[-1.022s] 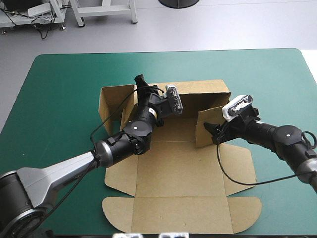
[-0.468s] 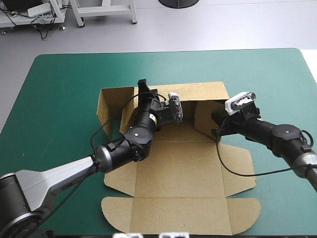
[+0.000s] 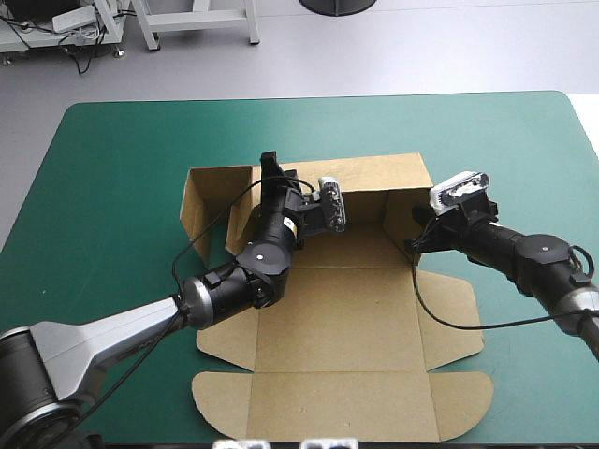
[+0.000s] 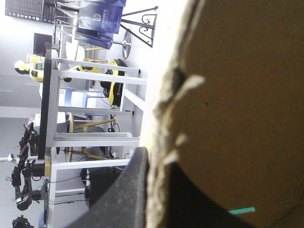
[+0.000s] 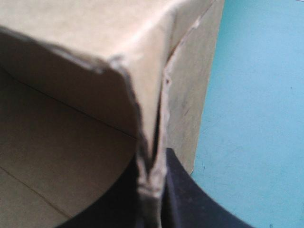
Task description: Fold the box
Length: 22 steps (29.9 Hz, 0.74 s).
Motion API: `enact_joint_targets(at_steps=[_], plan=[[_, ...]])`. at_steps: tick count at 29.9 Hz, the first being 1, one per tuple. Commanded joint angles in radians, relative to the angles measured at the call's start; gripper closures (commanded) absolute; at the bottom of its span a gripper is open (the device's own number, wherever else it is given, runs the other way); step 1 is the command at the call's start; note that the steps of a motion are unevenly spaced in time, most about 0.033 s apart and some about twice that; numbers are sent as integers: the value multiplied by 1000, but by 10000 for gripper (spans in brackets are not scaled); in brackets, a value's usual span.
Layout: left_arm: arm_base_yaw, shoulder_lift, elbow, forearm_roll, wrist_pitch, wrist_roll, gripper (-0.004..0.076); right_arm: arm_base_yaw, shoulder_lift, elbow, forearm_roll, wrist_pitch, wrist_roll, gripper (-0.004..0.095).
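On the teal-green cover [image 3: 103, 187] the brown box [image 3: 337, 318] lies mid-table, rear wall raised. The left gripper [image 4: 156, 164] and the right gripper [image 5: 153, 168] each clamp a board edge between nearly closed fingers [image 4: 126, 194].

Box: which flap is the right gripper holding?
The small upright flap at the far right corner, next to the back wall; the right gripper pinches its edge. The near flaps lie flat.

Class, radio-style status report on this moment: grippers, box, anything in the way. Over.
Left gripper shut on the box, far left. Right gripper shut on its raised right flap. Near panels flat. Nothing in the way.
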Motion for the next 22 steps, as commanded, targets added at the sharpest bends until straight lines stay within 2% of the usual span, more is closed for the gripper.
enact_joint_targets(at_steps=[1,4,9,11,22], plan=[[-16,-31,-8,-71,-65,-33,716,10,-29,-28,41,138,-17,925],[-25,-44,-8,-71,-61,-33,617,10,-29,-28,41,138,-17,925],[-64,-77,-10,-79,-6,-31,274,10,-29,-28,41,132,-17,925],[-79,-94,-10,-73,6,-31,204,10,-29,-28,41,130,-17,925],[-284,-250,-10,-104,87,-5,188,10,-29,-28,19,83,6,925]])
